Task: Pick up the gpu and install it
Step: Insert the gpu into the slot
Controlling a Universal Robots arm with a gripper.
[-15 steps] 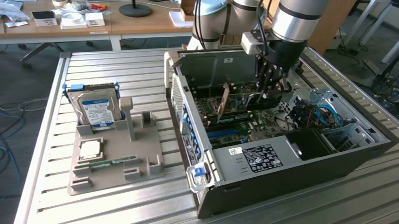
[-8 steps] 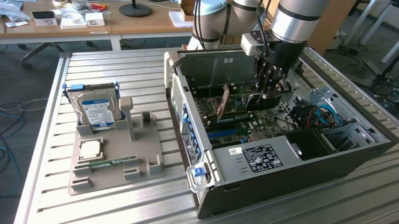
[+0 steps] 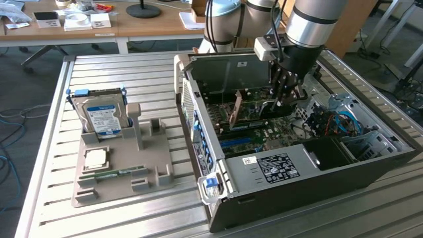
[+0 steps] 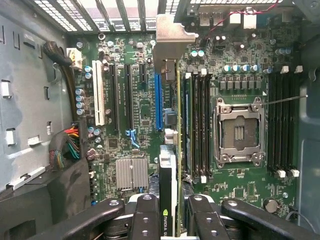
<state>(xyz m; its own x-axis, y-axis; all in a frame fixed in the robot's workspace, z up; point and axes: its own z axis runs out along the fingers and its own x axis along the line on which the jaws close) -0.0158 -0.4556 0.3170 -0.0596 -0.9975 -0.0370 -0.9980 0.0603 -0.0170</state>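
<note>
While it hangs over the board (image 4: 235,192): end effector (image 4: 172,210) clamped on the gpu (image 4: 168,170), edge-on inside the case (image 3: 317,173).
Line-up: card edge parallel with blue slot (image 4: 158,100), bracket (image 4: 172,35) toward rear grille (image 4: 120,12).
Advice: press straight, no tilt.

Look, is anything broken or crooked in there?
Nothing stands out. The gripper holds the gpu upright, in line with the motherboard slots inside the case. Outside, the hard drive stands neatly in its holder. No damage or spills show.

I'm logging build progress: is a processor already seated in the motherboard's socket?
No, the socket lies bare, its contact field exposed inside the metal frame.
</note>
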